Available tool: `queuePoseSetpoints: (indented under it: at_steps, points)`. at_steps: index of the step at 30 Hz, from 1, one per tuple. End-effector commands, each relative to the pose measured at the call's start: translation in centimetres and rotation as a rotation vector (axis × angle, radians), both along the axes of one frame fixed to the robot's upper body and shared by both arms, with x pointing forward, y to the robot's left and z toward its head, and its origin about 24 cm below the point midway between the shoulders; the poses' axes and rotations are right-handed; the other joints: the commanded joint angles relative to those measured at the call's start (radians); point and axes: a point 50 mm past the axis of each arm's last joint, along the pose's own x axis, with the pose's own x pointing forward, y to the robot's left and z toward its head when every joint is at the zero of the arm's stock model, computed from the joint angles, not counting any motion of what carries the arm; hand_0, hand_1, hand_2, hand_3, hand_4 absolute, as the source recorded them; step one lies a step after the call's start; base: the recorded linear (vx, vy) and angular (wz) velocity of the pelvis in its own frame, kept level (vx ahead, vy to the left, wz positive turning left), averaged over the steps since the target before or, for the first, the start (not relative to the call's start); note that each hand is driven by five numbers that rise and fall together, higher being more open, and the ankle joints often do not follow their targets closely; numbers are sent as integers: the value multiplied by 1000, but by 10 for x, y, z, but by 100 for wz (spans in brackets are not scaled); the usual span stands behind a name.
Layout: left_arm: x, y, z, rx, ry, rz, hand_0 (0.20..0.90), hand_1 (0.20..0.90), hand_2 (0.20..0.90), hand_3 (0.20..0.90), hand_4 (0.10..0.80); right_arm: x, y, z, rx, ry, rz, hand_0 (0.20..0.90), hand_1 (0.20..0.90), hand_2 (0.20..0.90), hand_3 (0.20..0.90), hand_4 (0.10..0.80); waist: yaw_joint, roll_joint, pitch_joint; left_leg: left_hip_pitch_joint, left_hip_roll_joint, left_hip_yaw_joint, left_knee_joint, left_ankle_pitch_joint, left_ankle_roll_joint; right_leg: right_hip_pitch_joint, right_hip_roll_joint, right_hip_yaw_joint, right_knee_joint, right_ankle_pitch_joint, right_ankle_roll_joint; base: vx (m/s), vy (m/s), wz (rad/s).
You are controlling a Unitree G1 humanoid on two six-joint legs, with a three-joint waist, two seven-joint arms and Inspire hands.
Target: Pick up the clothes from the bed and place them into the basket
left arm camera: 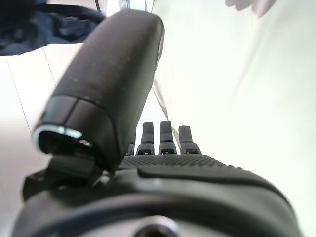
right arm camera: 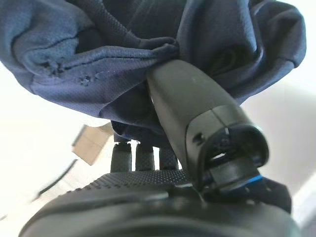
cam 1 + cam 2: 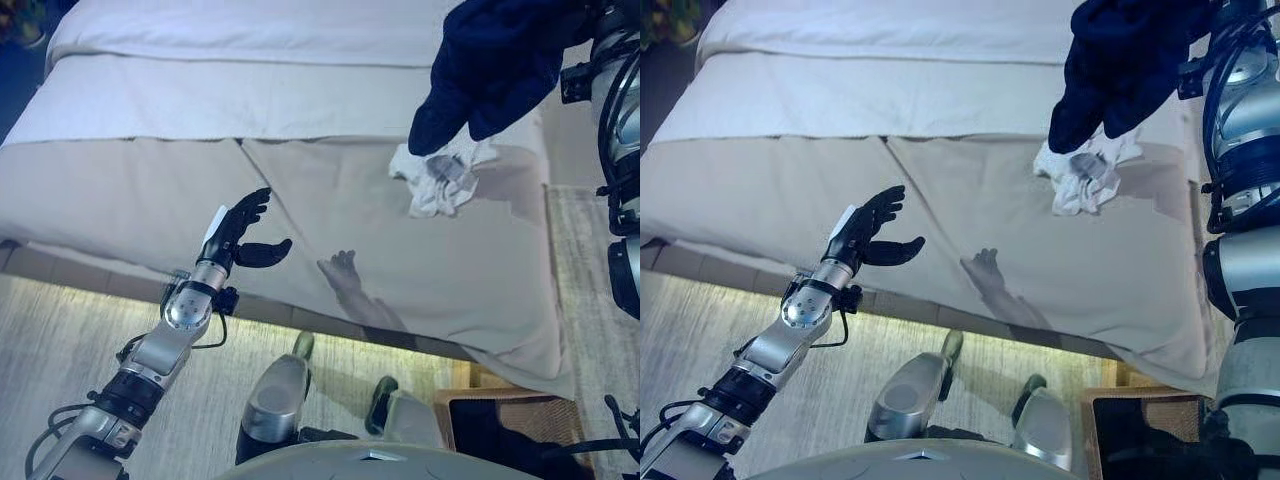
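Observation:
A dark navy garment (image 3: 490,70) hangs above the bed's right side, bunched in my right hand (image 2: 163,192); the thumb and fingers pinch the cloth, as the right wrist view shows. A crumpled white garment (image 3: 440,175) lies on the beige bed (image 3: 200,180) just below the hanging one. My left hand (image 3: 240,235) is open and empty, fingers straight, over the bed's front edge at the left; it also shows in the left wrist view (image 1: 173,168). A basket (image 3: 470,398) with dark contents stands on the floor at the lower right.
The bed's front edge runs across the view, with pale wood floor in front of it. A light rug (image 3: 585,260) lies along the bed's right side. White bedding (image 3: 250,40) covers the far part of the bed.

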Motion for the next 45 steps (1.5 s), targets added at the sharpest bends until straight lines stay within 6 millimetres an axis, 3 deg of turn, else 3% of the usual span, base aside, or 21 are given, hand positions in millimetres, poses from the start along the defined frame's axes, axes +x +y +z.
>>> queuePoseSetpoints:
  at_steps: [1, 12, 15, 20, 28, 32, 36, 45]
  points:
    - [-8, -4, -4, -15, -46, -20, 900, 900, 900, 900, 800, -14, 6, 20, -52, -171, 79, 300, 300, 300, 200, 100, -35, -40, -237, 24, -4, 57, 7, -91, 25, -2, 64, -6, -41, 45, -50, 1, 2, -12]
    - [-4, -2, -12, -11, -45, -13, 900, 900, 900, 900, 800, -36, -19, 31, -55, -224, 13, 300, 300, 300, 200, 100, -125, -60, -293, 102, 17, 113, -137, -56, 21, 13, 100, 78, -140, 102, -22, -18, 19, -22]
    - [2, -1, -11, -13, -61, 1, 900, 900, 900, 900, 800, -48, -42, 9, -45, -192, -38, 300, 300, 300, 200, 100, -179, -57, -296, 121, 22, 142, -179, -50, 27, 2, 113, 128, -164, 123, -10, -65, 4, -33]
    - [6, -3, -11, 2, -68, -9, 900, 900, 900, 900, 800, -60, -61, -16, -19, -159, -76, 300, 300, 300, 200, 100, -222, -58, -293, 129, 25, 169, -203, -42, 33, -14, 125, 177, -187, 152, -4, -60, -17, -40]
    - [8, 2, -16, 33, -41, 46, 900, 900, 900, 900, 800, -94, -97, -105, 48, 15, -152, 300, 300, 300, 200, 100, -349, -46, -282, 155, 53, 258, -220, -62, 35, -44, 157, 280, -223, 179, 11, -8, -28, -46]
    - [10, 2, -15, 37, -46, 67, 900, 900, 900, 900, 800, -106, -105, -126, 91, 56, -170, 300, 300, 300, 200, 100, -382, -47, -266, 149, 73, 318, -184, -73, 27, -67, 154, 273, -220, 188, 15, -46, -50, -49]
    - [11, -3, -10, 31, -70, 92, 900, 900, 900, 900, 800, -105, -106, -156, 142, 125, -186, 300, 300, 300, 200, 100, -384, -45, -243, 160, 103, 421, -152, -92, 15, -64, 133, 193, -250, 204, 16, -67, -95, -75]
    - [11, -11, -11, 27, -54, 30, 900, 900, 900, 900, 800, -110, -114, -191, 187, 240, -249, 300, 300, 300, 200, 100, -407, -10, -241, 156, 128, 434, -107, -108, -7, -73, 143, 216, -233, 190, -3, 32, -88, -21]
